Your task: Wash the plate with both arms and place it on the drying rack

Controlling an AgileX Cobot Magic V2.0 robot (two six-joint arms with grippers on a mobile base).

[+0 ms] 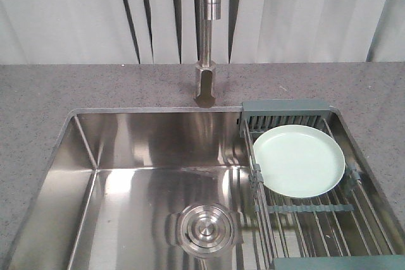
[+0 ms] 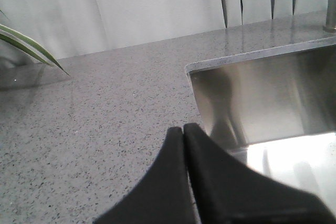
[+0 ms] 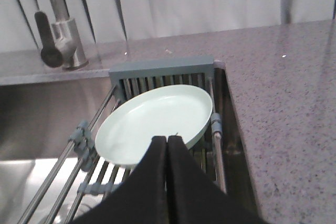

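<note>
1. We see the plate (image 1: 299,160) lying flat on the bars of the drying rack (image 1: 316,219), which spans the right end of the sink (image 1: 126,175); the plate sits toward the rack's back end, near its slotted caddy (image 1: 285,113).
2. Our left pincer (image 2: 183,128) is closed on nothing, still well short of the sink's back left corner.
3. Our right pincer (image 3: 167,139) is likewise closed and empty, still well short of the plate.
4. We judge the plate stiff, light and smooth, so probably slippery once wet.
5. Its low raised rim is the only hold; we would open the right pincer and pinch the near edge where it overhangs the bars.
</note>
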